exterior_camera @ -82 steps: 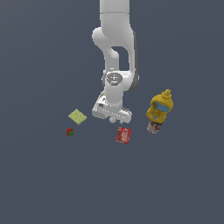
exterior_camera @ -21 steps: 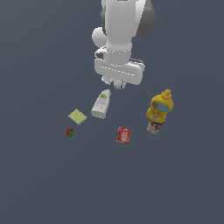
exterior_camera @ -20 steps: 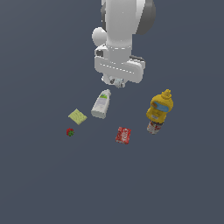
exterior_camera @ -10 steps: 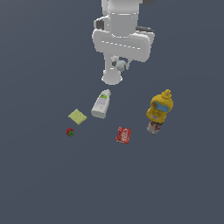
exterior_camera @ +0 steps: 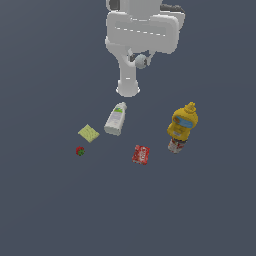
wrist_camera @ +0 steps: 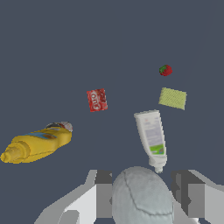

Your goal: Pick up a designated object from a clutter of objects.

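**Pale ball held aloft above the clutter**

A white robot arm is seen raised high over a dark blue-grey bench (exterior_camera: pixel 45 210). The gripper (exterior_camera: pixel 141 61) is pinched on a tiny pale whitish-blue ball (exterior_camera: pixel 140 61), the designated object — it is held between the two fingers, well clear of everything below. In the wrist view the ball (wrist_camera: pixel 139 197) fills the space between the grey fingers (wrist_camera: pixel 103 194), one on each side.

The pick-up step is judged to be essentially done: the ball is off the bench and lifted. What remains is probably only that the grip be kept firm and the lift held steady, since a small round thing could slip from flat pads.

The rest of the clutter is left lying on the bench. A white bottle (exterior_camera: pixel 115 119) with a green label is lying on its side, roughly below the gripper. A yellow-green flat square (exterior_camera: pixel 89 133) lies towards the exterior view's left of it, and a small red strawberry (exterior_camera: pixel 80 150) is just beyond that. A red packet (exterior_camera: pixel 141 154) lies near the middle, and a yellow mustard bottle (exterior_camera: pixel 182 126) is set towards the exterior view's right.

White lettering is visible on the red packet in the wrist view, but it is too blurred to be read. The bottle's green label and the mustard bottle's blue patch carry no legible writing either.
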{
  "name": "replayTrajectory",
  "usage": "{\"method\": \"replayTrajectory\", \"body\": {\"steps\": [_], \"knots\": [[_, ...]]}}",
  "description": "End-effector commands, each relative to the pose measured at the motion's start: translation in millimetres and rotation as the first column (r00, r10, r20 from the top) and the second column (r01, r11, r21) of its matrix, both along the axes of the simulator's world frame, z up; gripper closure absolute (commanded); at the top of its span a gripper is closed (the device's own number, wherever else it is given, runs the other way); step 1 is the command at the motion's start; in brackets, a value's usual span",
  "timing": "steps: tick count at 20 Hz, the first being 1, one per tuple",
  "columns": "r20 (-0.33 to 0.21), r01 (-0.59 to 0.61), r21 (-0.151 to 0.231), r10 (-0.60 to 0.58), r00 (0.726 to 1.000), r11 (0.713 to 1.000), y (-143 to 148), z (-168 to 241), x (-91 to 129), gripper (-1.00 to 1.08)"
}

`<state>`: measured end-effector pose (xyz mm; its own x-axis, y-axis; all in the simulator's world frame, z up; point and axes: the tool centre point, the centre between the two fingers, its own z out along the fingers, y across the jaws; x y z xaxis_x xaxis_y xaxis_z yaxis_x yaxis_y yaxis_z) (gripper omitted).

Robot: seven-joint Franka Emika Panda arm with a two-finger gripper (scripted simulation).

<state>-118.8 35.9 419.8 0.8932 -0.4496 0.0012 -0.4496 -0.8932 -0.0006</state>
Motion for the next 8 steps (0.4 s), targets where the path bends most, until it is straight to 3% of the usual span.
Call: {"method": "replayTrajectory", "body": {"steps": [1, 8], "knots": [[-0.001, 0.000, 0.000, 0.000, 1.000, 1.000, 0.5, 5.5, 0.1, 1.08], [-0.001, 0.000, 0.000, 0.000, 1.000, 1.000, 0.5, 4.9, 1.1, 1.08]]}}
